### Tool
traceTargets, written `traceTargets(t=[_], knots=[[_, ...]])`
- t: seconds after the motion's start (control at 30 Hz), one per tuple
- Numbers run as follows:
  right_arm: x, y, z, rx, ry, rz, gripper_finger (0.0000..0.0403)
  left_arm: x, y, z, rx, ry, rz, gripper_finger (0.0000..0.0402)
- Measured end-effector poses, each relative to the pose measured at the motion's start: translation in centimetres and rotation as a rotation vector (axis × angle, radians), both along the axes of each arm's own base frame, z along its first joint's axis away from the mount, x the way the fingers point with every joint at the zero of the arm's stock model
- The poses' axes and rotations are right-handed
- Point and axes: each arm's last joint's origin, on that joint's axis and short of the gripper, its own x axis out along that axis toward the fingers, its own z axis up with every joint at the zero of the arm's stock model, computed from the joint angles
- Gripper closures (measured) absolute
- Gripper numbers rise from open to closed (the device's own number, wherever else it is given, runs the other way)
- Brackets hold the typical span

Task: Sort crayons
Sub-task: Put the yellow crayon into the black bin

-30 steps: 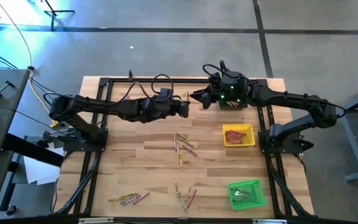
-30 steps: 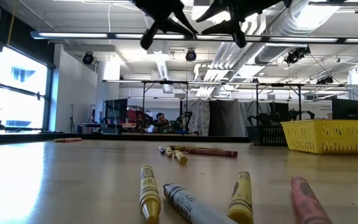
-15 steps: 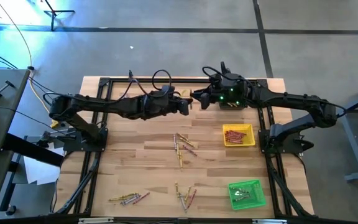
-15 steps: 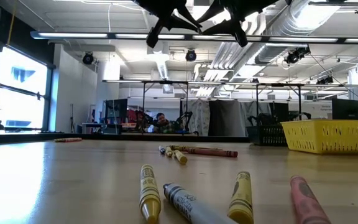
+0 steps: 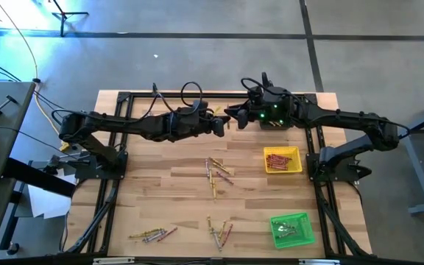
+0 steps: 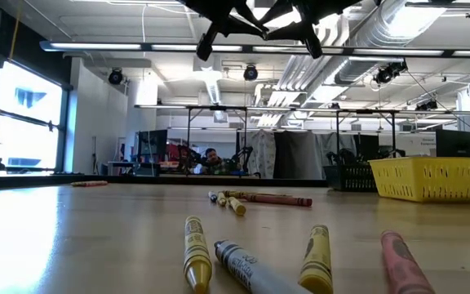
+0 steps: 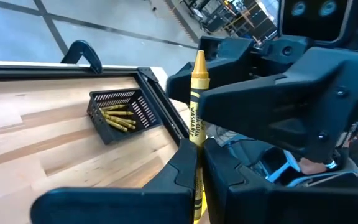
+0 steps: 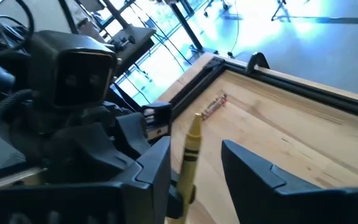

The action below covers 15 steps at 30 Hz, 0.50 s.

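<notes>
Nearest the low camera, four loose crayons lie on the bench: two yellow, one grey, one pink. Judged light, stiff, paper-wrapped wax; probably brittle at the tip and prone to rolling, so best taken across the wrapped mid-body. Farther back, a second cluster lies mid-bench, and one more group near the front edge in the high view. To the right stand the green tray and the yellow tray, each already holding crayons. At the far edge, above the bench, the two arms meet. The left gripper has its fingers closed on the lower body of a yellow crayon, which stands upright with tip free. The right gripper faces it; its fingers are spread apart on either side of the crayon, not yet touching it as far as the right wrist view shows. Looks like a handover: the free upper wrapper is the sensible place to grip. Beyond, the black tray holds yellow crayons.
</notes>
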Motion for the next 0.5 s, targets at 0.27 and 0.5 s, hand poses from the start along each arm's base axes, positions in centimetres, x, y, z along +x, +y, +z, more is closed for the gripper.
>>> traceTargets(t=[0.27,0.5], knots=[[0.04,0.00,0.18,-0.022,-0.012,0.013,0.0384,0.06,0.02,0.18,0.070,0.013,-0.013,0.0400],[-0.10,-0.31,0.15,-0.039,0.000,0.013,0.0393,0.07,0.14,0.15,0.116,0.036,-0.022,0.0361]])
